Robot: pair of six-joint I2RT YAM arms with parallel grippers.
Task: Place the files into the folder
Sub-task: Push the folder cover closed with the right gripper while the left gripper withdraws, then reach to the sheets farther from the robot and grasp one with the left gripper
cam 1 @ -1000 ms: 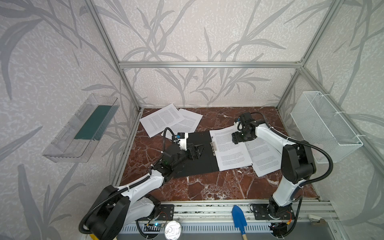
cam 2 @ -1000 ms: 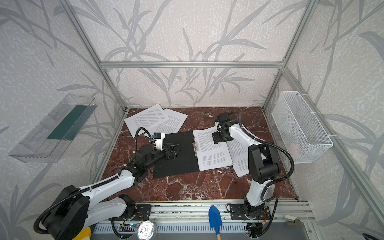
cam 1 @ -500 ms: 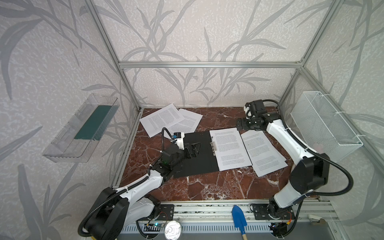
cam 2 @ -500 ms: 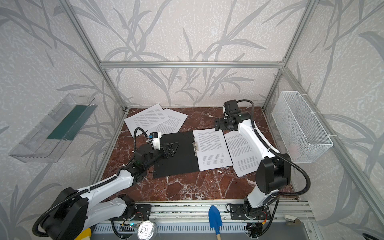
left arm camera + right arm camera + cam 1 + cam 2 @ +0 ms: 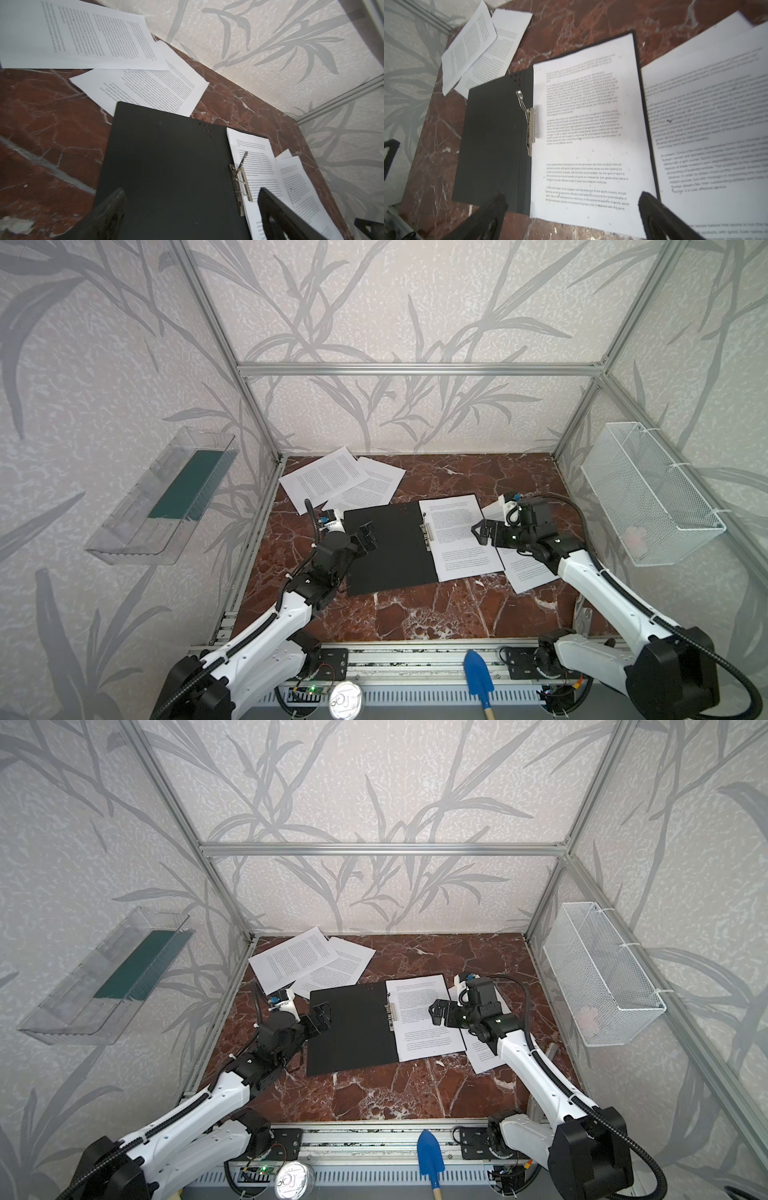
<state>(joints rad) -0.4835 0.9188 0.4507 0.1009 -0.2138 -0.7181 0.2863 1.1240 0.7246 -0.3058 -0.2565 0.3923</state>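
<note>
- Thin black rectangular folder (image 5: pixel 390 549) lies open on the red-brown marble tabletop (image 5: pixel 415 614), with 1 white printed paper sheet (image 5: pixel 461 539) on its right half.
- 2 loose sheets (image 5: pixel 332 479) lie behind its left corner; further sheets (image 5: pixel 530 572) lie just right of it.
- Left gripper (image 5: pixel 368 537): spread, empty, over the left cover.
- Right gripper (image 5: pixel 482 532): spread, empty, over the filed sheet.

The folder (image 5: pixel 390 549) looks like matt black card, faintly grainy, with a shiny metal clip (image 5: pixel 532 124) at its spine. The files (image 5: pixel 461 531) are plain white paper, matt and smooth. Beneath them the table (image 5: pixel 415 614) is glossy red-brown marble, veined white. On the walls hang a white wire-mesh basket (image 5: pixel 648 506) and a clear, glossy plastic tray (image 5: pixel 124 531).
</note>
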